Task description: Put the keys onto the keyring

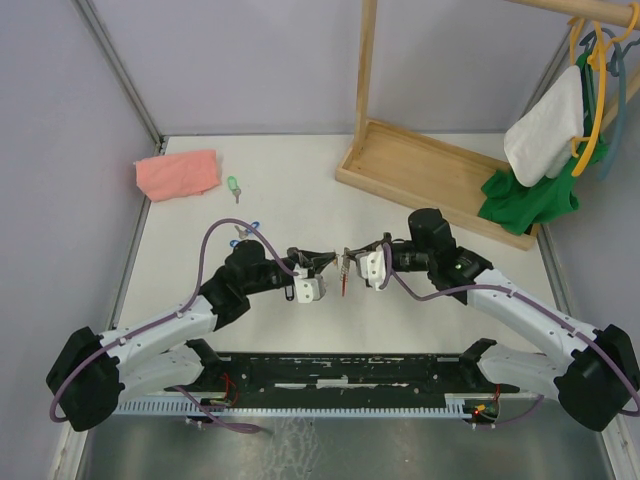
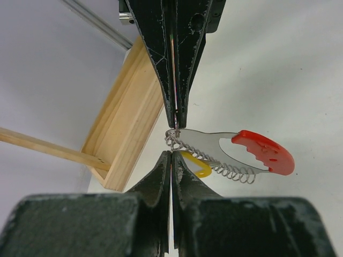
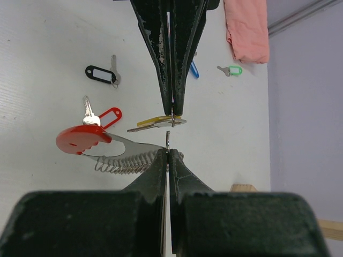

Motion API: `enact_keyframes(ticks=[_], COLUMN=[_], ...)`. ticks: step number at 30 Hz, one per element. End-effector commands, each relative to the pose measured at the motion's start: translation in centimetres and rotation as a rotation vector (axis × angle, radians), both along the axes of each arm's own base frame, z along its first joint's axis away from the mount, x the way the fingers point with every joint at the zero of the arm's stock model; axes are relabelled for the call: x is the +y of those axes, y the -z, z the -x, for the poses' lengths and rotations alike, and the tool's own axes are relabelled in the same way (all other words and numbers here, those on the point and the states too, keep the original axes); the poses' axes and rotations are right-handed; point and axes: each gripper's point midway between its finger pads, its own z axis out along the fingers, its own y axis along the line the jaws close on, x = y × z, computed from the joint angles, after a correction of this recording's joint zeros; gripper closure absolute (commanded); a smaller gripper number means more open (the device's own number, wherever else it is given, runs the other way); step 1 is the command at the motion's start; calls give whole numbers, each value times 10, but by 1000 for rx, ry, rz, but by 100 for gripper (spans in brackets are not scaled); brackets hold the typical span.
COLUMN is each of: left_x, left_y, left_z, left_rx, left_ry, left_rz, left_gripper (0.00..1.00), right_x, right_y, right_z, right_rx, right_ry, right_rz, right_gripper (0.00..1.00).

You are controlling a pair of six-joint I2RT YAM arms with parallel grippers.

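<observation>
My left gripper (image 2: 171,154) is shut on the small ring of a yellow-tagged key (image 3: 155,122), held level above the table. My right gripper (image 3: 168,151) is shut on the keyring (image 2: 265,152) at the end of its silver coil (image 2: 214,160), with the red crescent hanging to one side. A short wire end (image 3: 168,138) stands up from my right fingertips, just under the yellow key's ring. The two grippers meet tip to tip at the table's middle (image 1: 337,262). On the table lie a black-tagged key (image 3: 99,74), a red-tagged key (image 3: 104,116), a blue-tagged key (image 3: 193,68) and a green-tagged key (image 1: 234,186).
A pink cloth (image 1: 177,173) lies at the far left. A wooden clothes rack base (image 1: 430,170) stands at the far right, with green (image 1: 530,195) and white (image 1: 545,125) garments on hangers above it.
</observation>
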Motion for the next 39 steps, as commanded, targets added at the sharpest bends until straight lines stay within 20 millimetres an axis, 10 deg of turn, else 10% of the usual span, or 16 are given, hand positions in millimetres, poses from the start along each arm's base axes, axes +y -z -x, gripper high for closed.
enact_keyframes(ticks=[1, 39], left_x=[-1, -6], left_y=[-8, -14], left_z=[-3, 4], left_rx=[-68, -75], left_ry=[-7, 20], left_rz=[-5, 1], left_gripper=[97, 97], right_x=[4, 7], right_y=[-17, -14], right_z=[-2, 4], right_rx=[-75, -55], right_ry=[-13, -25], right_rz=[-24, -10], right_gripper=[99, 99])
